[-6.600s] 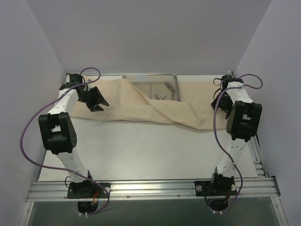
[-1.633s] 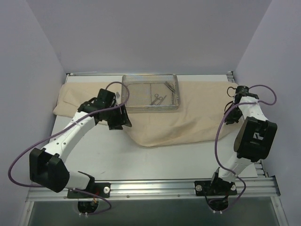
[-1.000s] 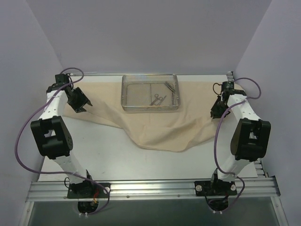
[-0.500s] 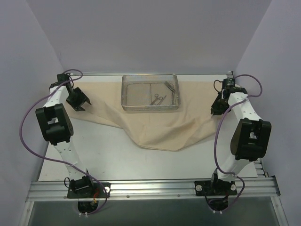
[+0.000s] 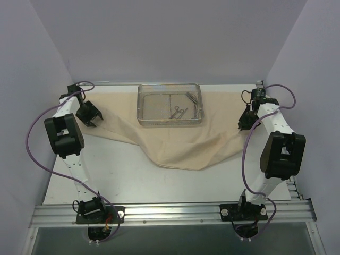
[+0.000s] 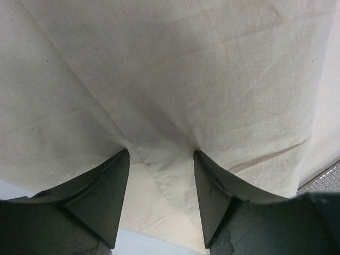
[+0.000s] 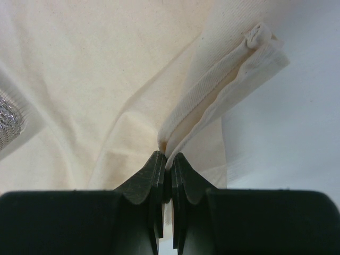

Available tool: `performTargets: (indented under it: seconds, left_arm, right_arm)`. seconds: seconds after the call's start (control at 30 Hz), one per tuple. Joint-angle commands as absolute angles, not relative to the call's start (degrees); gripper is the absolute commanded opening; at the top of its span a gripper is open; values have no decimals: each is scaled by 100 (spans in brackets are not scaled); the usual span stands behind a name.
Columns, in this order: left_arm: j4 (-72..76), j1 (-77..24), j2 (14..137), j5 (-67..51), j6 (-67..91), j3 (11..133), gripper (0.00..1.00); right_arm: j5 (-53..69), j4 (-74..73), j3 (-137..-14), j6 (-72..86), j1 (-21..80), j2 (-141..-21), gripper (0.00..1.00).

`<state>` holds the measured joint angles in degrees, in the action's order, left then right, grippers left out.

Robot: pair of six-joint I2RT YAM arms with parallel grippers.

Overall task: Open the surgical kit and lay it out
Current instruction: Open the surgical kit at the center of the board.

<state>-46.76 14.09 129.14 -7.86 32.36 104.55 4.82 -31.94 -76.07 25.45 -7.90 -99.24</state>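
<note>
Cloth wrap (image 5: pixel 180 143): right fingers (image 7: pixel 151 175) clamp its folded hem; left fingers (image 6: pixel 106 180) stand apart at its left edge.

A white table (image 5: pixel 133 180) stands between lavender walls (image 5: pixel 175 37).

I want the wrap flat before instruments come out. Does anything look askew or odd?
The cloth wrap isn't flat: its near edge runs to a lopsided point with creases, and its right corner is doubled over, pinched in the right claw. The mesh tray sits square, instruments inside.

Matt woven beige cloth wrap (image 6: pixel 175 64); shiny silver wire-mesh tray (image 5: pixel 169 122).
</note>
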Motion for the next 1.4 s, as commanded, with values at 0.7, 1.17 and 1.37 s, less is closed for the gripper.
performTargets:
  seconds: [0.7,1.17,1.37]
  left_arm:
    - [-4605,1512,13614,-861,3208,11320,22]
    - [-4596,1468,13579,-1028,3401,11478,33]
    - [-4579,1345,13500,-949,3314,11364,53]
  right_arm:
    - [448,-3480,-7875,2479,-809,-9896,3]
    - [483,-3472,-7919,2531,-729,-9932,3]
    - [510,-3437,-7901,2566,-729,-9914,3]
